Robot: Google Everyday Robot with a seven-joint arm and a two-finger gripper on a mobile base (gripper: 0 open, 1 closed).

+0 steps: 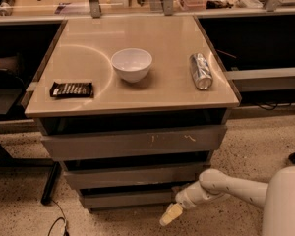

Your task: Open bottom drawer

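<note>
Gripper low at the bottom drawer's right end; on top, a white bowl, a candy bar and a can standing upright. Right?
Not quite. The can lies on its side, not upright; the camera view shows it. The rest holds: the gripper is low by the right end of the bottom drawer, and the white bowl and candy bar sit on the tabletop.

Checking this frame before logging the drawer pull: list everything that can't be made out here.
Camera view only:
- the gripper, low by the right end of the bottom drawer: contact with the front is unclear, the wrist overlaps it.
- inside of the bottom drawer: hidden behind its front and the middle drawer.
- label on the can: too small to read.
- the robot body: cut off by the right and bottom edges.
</note>
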